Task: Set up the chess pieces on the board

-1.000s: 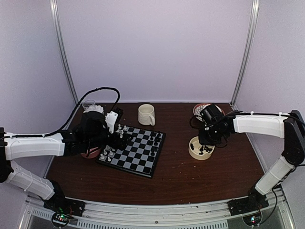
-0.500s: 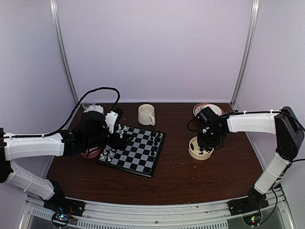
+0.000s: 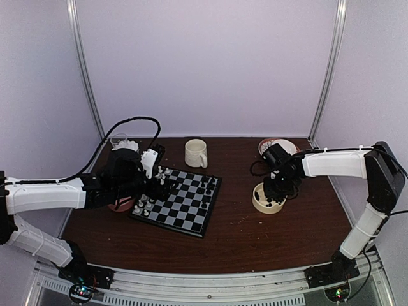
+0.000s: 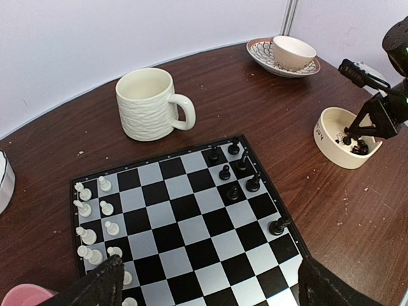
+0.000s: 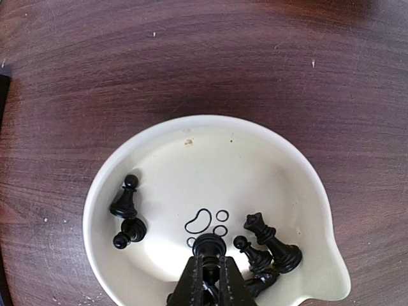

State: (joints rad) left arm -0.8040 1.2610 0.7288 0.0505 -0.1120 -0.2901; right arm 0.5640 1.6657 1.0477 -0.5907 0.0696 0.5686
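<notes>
We judge the step in hand to be fetching a black piece out of the cream bowl (image 5: pixel 191 137), which sits on the table (image 5: pixel 191 57) at about 3 o'clock of the chessboard (image 3: pixel 185 210) in the overhead view, well apart from it. The right gripper (image 5: pixel 209 258) reaches down into the bowl. Its jaws are drawn together on a black pawn (image 5: pixel 209 244), whose round base shows just beyond the fingertips. The bite looks shallow and close to the tips, so we recommend a straight, slow vertical lift until the base clears the rim. We advise no sideways swing, because the loose pieces lie close by: two pawns (image 5: pixel 125 213) at 9 o'clock of the fingers and a crowned piece (image 5: pixel 268 237) with its neighbours at 3 o'clock, almost touching them. If the pawn hangs crooked once lifted, we advise putting it back and gripping again rather than carrying it across. On the board, the black pieces (image 4: pixel 233 169) cluster at the 1 o'clock corner in the left wrist view, and that is where we expect this one to go. The white pieces (image 4: pixel 95 223) stand in two ranks along the 9 o'clock edge. The left gripper (image 4: pixel 217 293) hangs over the near edge of the board with its fingers spread wide, holding nothing and touching nothing. The mug (image 4: pixel 150 102) stands just beyond the board at 12 o'clock, outside the likely carry path.
</notes>
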